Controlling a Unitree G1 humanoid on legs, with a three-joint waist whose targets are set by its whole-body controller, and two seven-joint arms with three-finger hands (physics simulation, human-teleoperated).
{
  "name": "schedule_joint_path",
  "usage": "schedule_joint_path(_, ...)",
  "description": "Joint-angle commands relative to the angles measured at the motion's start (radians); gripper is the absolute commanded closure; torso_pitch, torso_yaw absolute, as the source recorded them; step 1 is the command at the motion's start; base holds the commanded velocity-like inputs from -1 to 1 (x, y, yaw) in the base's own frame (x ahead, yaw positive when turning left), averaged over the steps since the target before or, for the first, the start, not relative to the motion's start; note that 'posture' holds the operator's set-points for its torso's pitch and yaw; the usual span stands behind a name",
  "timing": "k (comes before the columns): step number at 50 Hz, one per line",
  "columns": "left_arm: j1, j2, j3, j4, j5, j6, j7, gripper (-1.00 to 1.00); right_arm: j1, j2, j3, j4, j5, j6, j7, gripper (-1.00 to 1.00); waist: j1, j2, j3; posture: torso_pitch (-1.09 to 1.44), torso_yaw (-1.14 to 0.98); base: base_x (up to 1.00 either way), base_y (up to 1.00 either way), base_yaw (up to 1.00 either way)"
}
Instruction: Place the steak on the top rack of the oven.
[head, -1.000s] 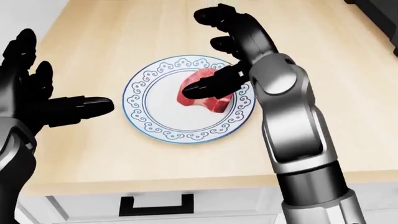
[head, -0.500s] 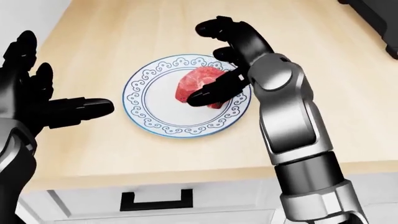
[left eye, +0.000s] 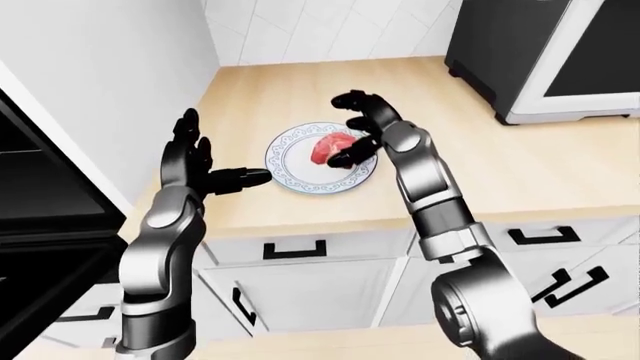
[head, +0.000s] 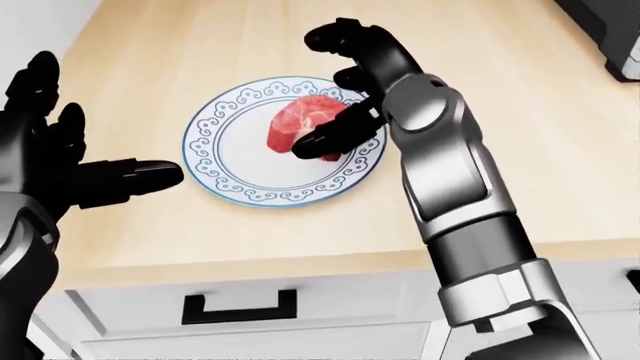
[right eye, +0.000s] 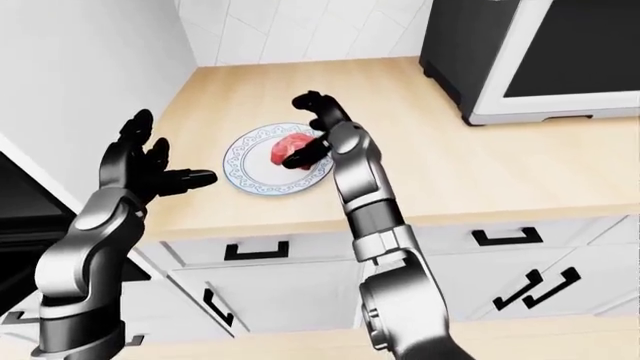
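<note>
The steak lies on the right half of the patterned plate, which stands on the wooden counter near its lower edge in the head view. Your right hand is over the steak, with one finger laid across its lower right side and the other two curled above the upper edge. The fingers are half closed around the meat, but I cannot tell if they really press it, so I judge the grip as not yet made. Your left hand is wide, with fingers spread, well apart from the plate at the left.

The steak is probably soft, light and a little slippery. It can bend or slide out if you take it only at a thin edge. You do better to take it across the thick middle, finger under one side and two on the other. Close slowly, because the plate is smooth and the meat may slip along it away from the fingers.
</note>
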Motion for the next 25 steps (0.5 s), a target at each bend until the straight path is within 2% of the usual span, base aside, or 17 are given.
schedule_joint_path(1,-0.030,0.011,0.008,-0.037,0.001,-0.028,0.000,-1.00,-0.048,-0.004,-0.003,-0.020,0.002,-0.033,-0.019,-0.49,0.000,0.003,-0.028,0.00,0.00,0.00,0.00,0.00)
schedule_joint_path(14,-0.039,0.013,0.007,-0.019,0.001,-0.038,-0.001,-1.00,-0.060,0.001,0.003,0.004,0.005,-0.045,-0.029,-0.45,0.001,0.002,-0.031,0.00,0.00,0.00,0.00,0.00)
schedule_joint_path(25,-0.037,0.015,0.008,-0.027,-0.001,-0.031,0.000,-1.00,-0.061,0.010,0.017,0.053,-0.044,-0.089,-0.043,-0.44,-0.001,0.003,-0.032,0.00,0.00,0.00,0.00,0.00)
